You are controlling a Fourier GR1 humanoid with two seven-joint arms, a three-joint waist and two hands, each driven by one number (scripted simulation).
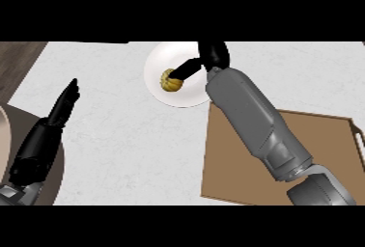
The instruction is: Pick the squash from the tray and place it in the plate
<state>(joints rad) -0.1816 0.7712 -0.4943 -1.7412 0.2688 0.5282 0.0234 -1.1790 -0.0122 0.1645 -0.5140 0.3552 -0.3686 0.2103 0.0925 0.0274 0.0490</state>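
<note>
A small yellow-brown squash (pixel 171 81) lies over the left part of the white plate (pixel 165 57) at the counter's far middle. My right hand (pixel 214 53) reaches over the plate from the right. One black digit stretches down-left and lies against the squash's upper right side, and the rest of the hand curls above it. The grey right forearm crosses the brown tray (pixel 328 144), whose visible floor holds nothing. My left hand (pixel 61 108) rests at the left, fingers straight and pointing away, apart from plate and squash.
At the left edge a beige round dish (pixel 3 130) sits on a dark brown round mat (pixel 57 164), partly under my left forearm. A dark wooden strip (pixel 18 58) borders the counter's top left. Pale counter (pixel 128 140) lies between left hand and tray.
</note>
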